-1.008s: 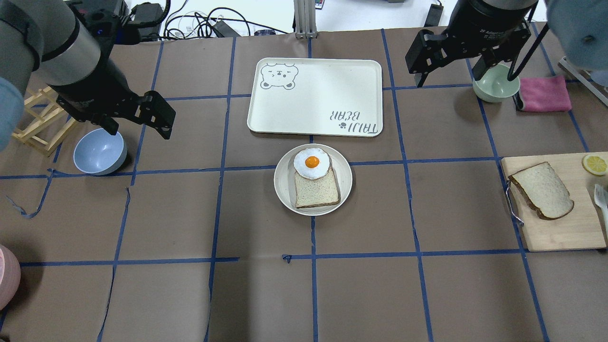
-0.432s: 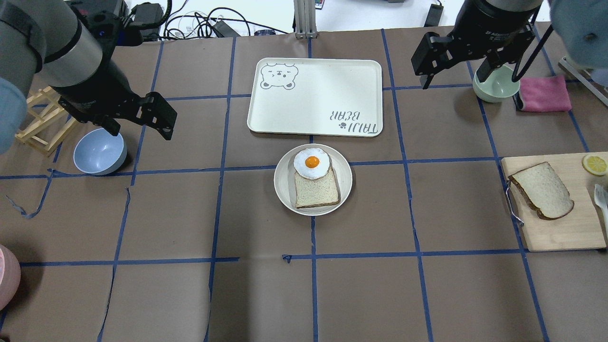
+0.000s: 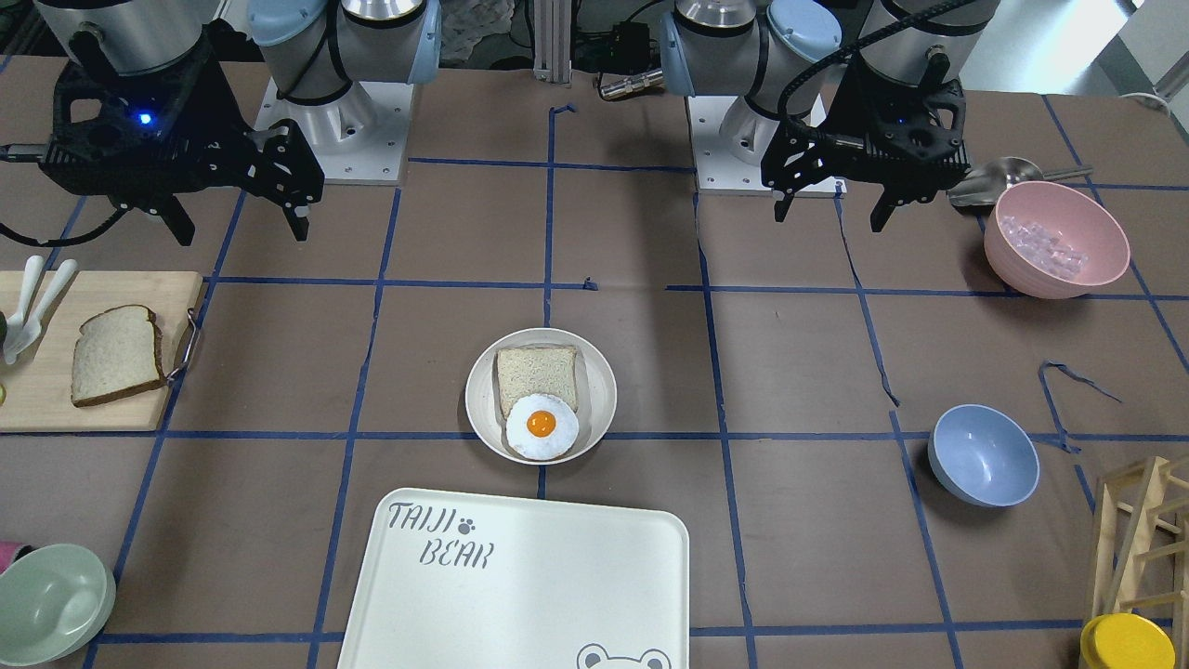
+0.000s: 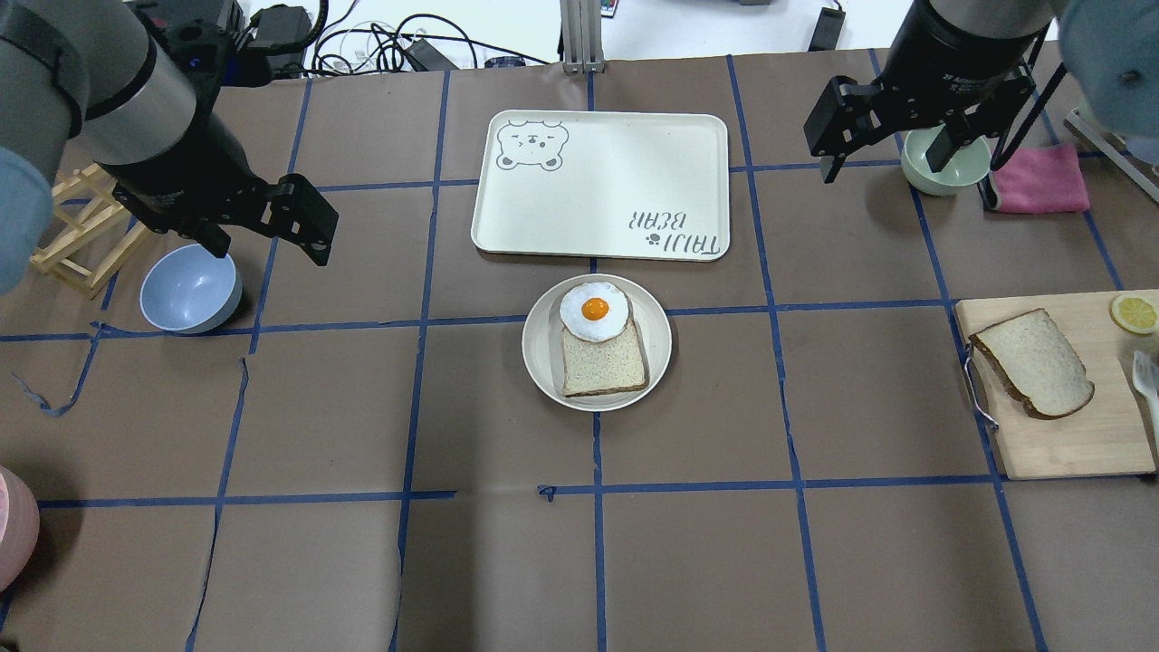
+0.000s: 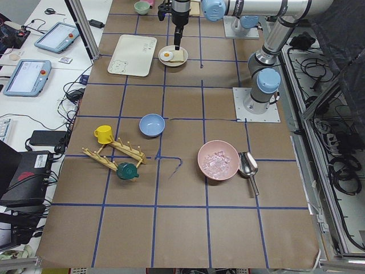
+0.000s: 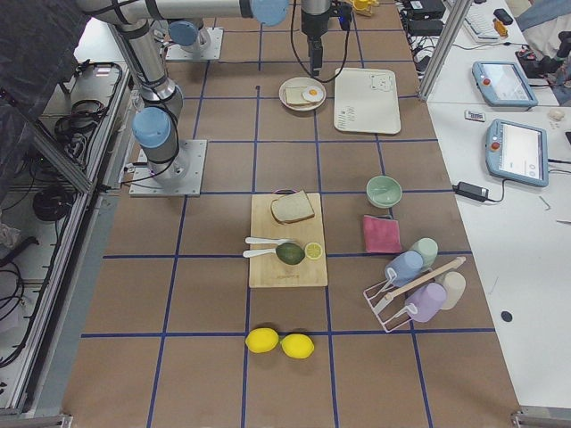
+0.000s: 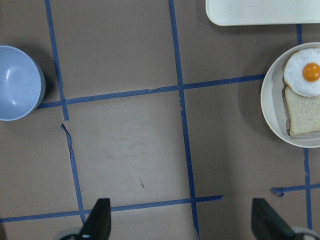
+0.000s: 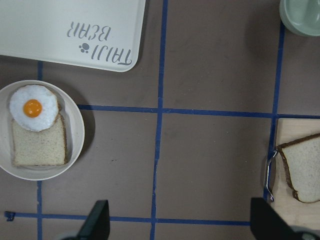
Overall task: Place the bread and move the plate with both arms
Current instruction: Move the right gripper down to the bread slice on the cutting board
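Raised, jaws apart, empty: left gripper (image 4: pixel 269 240), right gripper (image 4: pixel 883 163).
The right gripper has shifted rightward at upper right; the left gripper is unmoved.

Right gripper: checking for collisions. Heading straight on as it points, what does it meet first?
Likely the bare table, between the plate and the bread; nothing lies beneath the open right gripper, though height is unclear.

The left arm (image 3: pixel 715 42) and right arm (image 3: pixel 372 42) are silver-grey tubes with rounded light-blue joint caps. A black ribbed cable (image 3: pixel 803 74) runs to the black, boxy left gripper (image 3: pixel 829 212). The right gripper (image 3: pixel 240 223), also black, shows a small blue light (image 3: pixel 144 118) and white lettering too small to read. Behind the plate (image 3: pixel 594 372), each arm rises from a square pale base plate (image 3: pixel 720 177) dotted with screws.
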